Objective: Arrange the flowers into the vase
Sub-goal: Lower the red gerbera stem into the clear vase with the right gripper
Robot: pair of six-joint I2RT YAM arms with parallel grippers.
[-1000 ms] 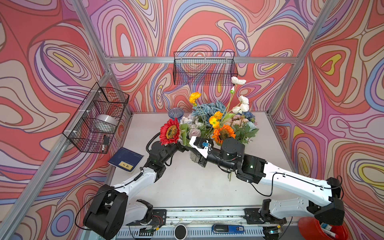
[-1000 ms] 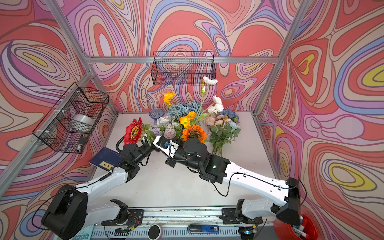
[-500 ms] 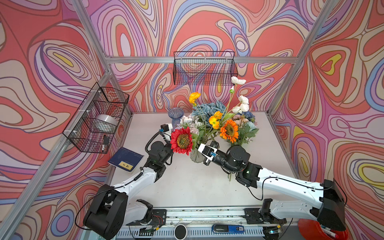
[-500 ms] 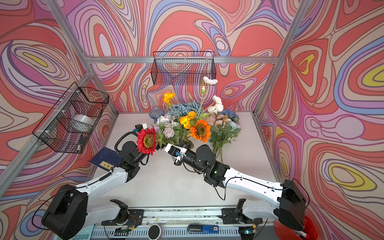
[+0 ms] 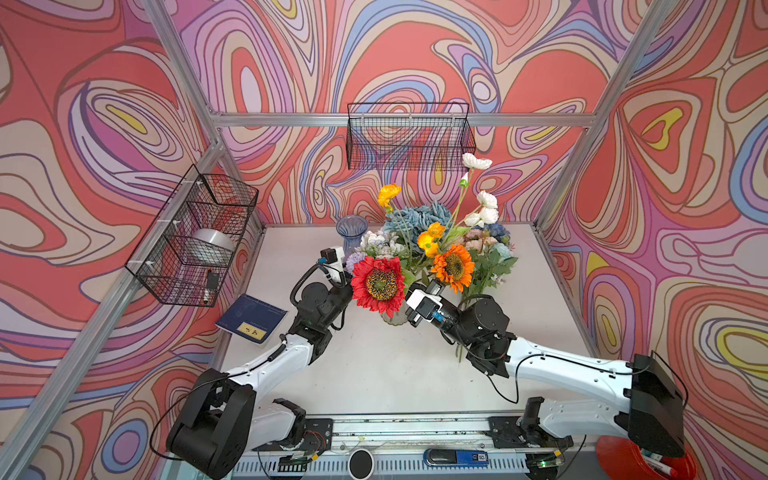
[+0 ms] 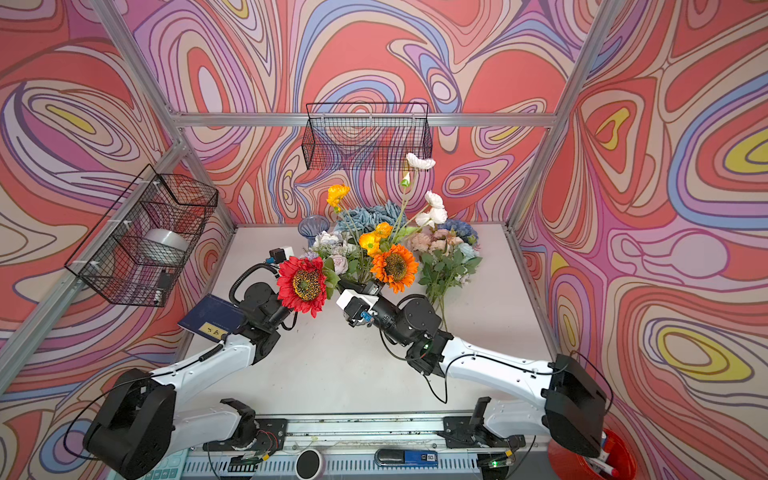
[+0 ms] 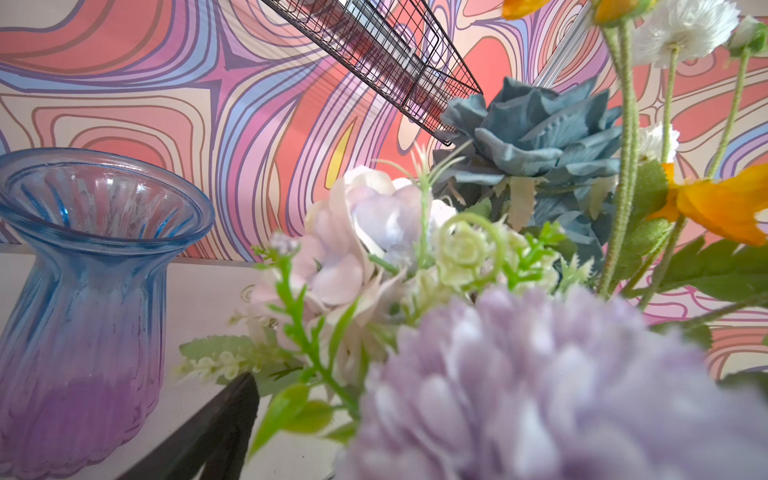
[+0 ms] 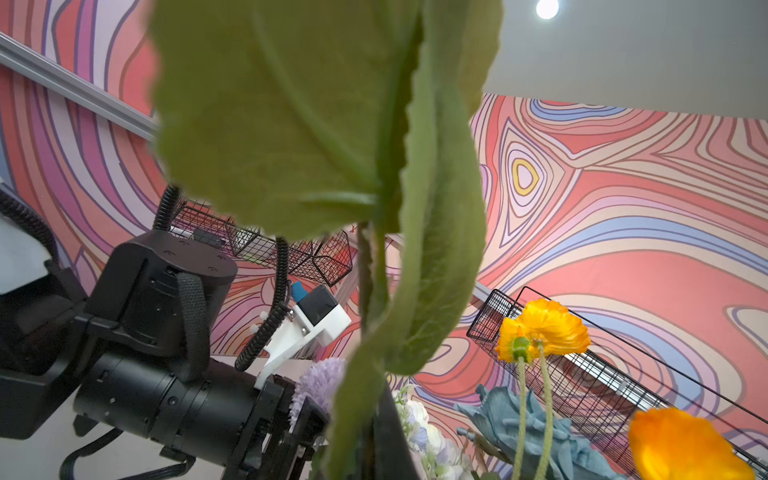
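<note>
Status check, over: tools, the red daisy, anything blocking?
Right tool shut on red daisy stem. Left tool open by lilac pompom. Daisy bloom beside clear vase, stem end hidden. Other flowers crowd the vase.

A red daisy (image 5: pixel 378 284) overlaps the top of a clear glass vase (image 5: pixel 394 319), with the right gripper (image 5: pixel 410 291) just beside its head. An orange daisy (image 5: pixel 454 267), white poppies (image 5: pixel 478 161) and a blue vase (image 5: pixel 351 230) stand behind.

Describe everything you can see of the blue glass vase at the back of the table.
The blue glass vase is ribbed and see-through, blue at its flared rim and fading to purple at the base. It stands upright and empty on the table near the back wall, beside the flowers.
</note>
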